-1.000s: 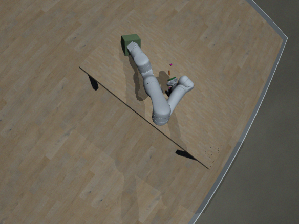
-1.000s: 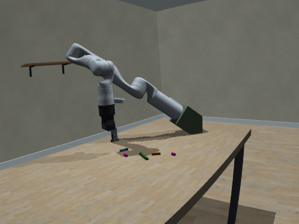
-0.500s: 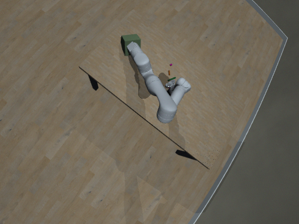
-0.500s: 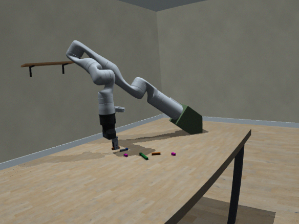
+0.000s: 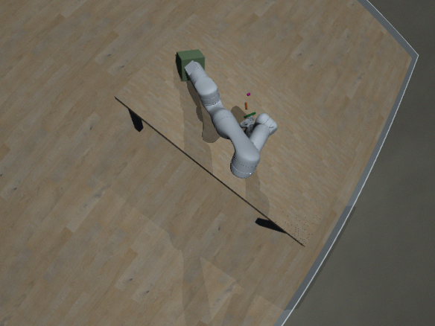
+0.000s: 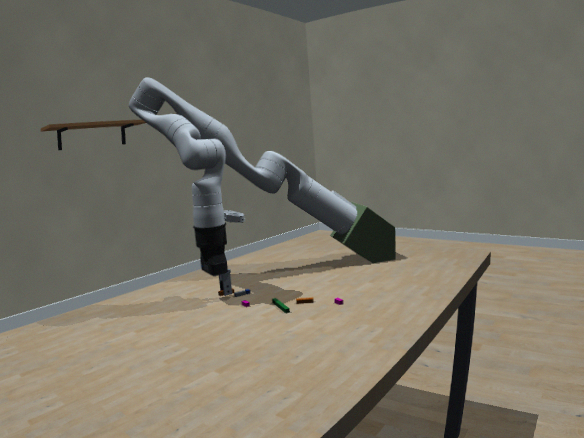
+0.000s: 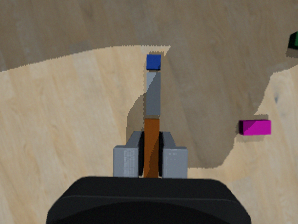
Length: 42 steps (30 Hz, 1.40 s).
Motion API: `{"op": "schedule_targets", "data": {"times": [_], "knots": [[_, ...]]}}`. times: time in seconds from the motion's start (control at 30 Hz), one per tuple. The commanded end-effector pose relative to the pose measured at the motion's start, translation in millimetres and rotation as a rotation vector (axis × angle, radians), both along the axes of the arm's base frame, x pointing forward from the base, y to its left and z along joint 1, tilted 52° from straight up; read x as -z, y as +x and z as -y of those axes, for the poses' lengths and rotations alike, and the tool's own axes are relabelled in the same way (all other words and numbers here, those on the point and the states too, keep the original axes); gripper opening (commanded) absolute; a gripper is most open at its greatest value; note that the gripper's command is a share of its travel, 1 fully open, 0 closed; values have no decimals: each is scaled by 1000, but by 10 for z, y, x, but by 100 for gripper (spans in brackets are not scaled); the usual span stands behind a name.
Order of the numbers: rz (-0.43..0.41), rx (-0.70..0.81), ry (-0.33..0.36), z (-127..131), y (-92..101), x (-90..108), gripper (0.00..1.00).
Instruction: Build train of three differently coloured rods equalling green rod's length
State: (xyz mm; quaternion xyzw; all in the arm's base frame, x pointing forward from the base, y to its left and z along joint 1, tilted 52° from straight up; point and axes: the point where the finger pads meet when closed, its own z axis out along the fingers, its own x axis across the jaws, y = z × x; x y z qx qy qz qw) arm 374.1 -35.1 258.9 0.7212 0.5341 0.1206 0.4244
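Orange rod clamped in the gripper, end-on to grey rod; no writing visible.

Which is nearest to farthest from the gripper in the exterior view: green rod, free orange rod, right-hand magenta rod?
From the gripper, shut on its own orange rod:
1. green rod, just right of the gripper, angled toward the camera.
2. free orange rod, beyond the green rod's far end, further right.
3. right-hand magenta rod, farthest right, toward the table edge.
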Motion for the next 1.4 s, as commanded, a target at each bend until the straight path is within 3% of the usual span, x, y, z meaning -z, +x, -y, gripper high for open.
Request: {"op": "schedule_targets", "data": {"times": [0.0, 1.37], "knots": [[0, -1, 0, -3, 1, -1, 24], [0, -1, 0, 21, 33, 30, 24]]}}
